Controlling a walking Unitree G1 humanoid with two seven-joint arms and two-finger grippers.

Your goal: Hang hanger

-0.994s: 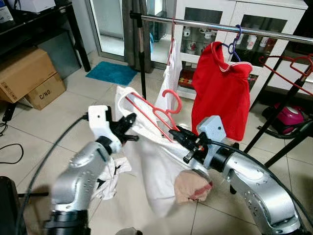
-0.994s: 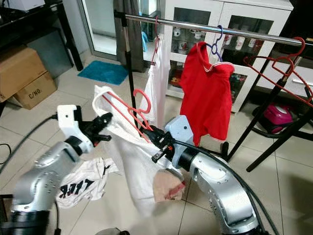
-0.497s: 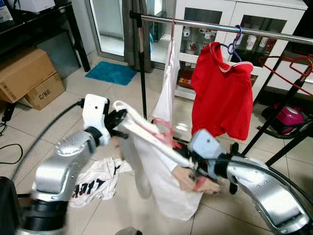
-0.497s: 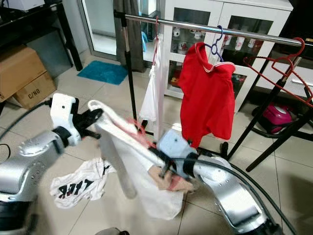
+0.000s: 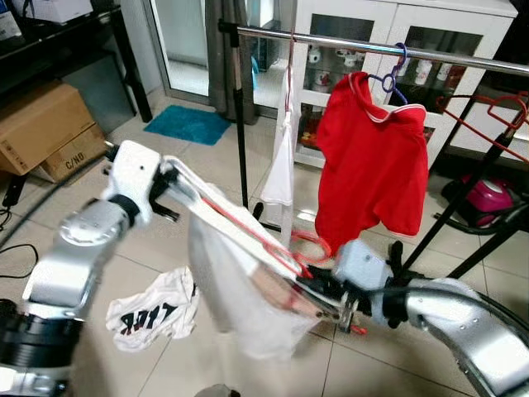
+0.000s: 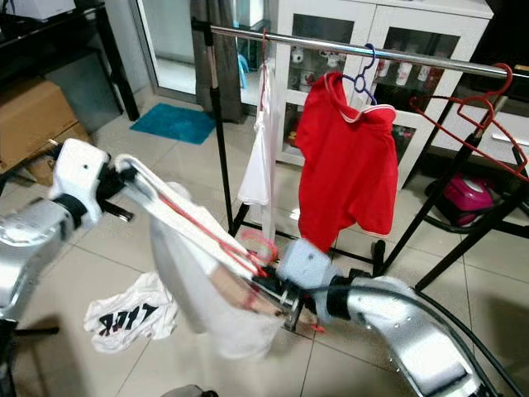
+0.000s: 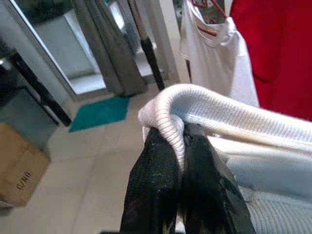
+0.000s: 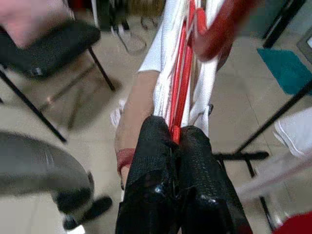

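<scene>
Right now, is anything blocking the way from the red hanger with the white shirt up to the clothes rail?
Nothing visible blocks it. The red hanger with the white shirt is held low between both grippers. Above it, the clothes rail is bare between the hung white garment and the red shirt.

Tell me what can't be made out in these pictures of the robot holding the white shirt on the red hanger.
- Red wire hanger: its far arm is covered by the white knit shirt in the eye views.
- Hanger hook: blurred and cut off by the right wrist view's edge.
- Black print on the crumpled white floor shirt: folds hide the wording.
- Items behind the white cabinet's glass doors: too small.
</scene>
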